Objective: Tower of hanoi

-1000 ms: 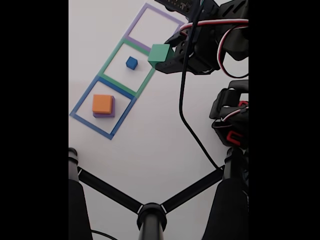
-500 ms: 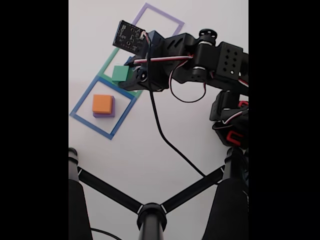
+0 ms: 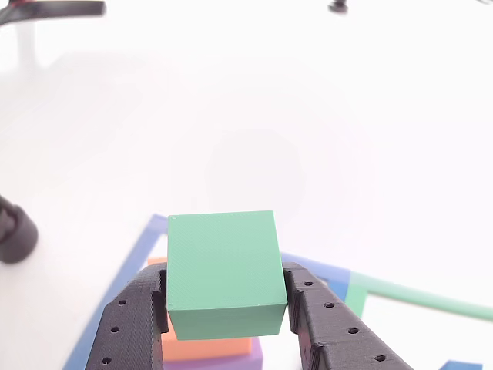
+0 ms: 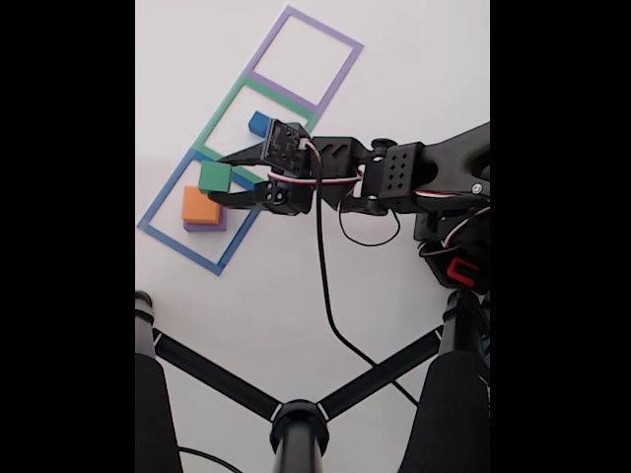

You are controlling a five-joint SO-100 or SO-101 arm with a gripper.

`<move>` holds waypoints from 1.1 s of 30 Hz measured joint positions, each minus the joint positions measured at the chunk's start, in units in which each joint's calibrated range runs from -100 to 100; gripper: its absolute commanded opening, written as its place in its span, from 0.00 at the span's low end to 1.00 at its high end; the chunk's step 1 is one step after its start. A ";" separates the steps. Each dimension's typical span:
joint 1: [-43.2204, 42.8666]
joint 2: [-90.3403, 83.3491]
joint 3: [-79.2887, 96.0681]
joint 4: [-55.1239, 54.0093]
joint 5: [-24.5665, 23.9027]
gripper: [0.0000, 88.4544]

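The green block [image 4: 215, 176] is clamped between the two fingers of the claw [image 4: 225, 176], held in the air just off the upper right corner of the orange block [image 4: 201, 205], at about one o'clock from it in the fixed view. In the other view the green block [image 3: 223, 274] sits squarely between the dark fingers, matte, crisp-edged, its top face level. The orange block rests on the purple block [image 4: 205, 226] inside the blue outline [image 4: 177, 247] on the white worktop [image 4: 296, 286]. The blue block [image 4: 258, 122] lies in the green outline [image 4: 219, 116], at about one o'clock from the stack.

Risk, as I judge it: releasing before the block is centred over the orange one would leave it overhanging, so it could tip off; descending off-line could nudge the stack.
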 measured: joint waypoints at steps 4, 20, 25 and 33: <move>-0.65 4.64 0.00 -6.58 0.00 0.04; -1.88 22.63 -4.96 -20.30 0.00 0.04; -1.88 25.58 -6.79 -21.51 0.39 0.04; -1.88 27.10 -7.05 -21.59 0.39 0.04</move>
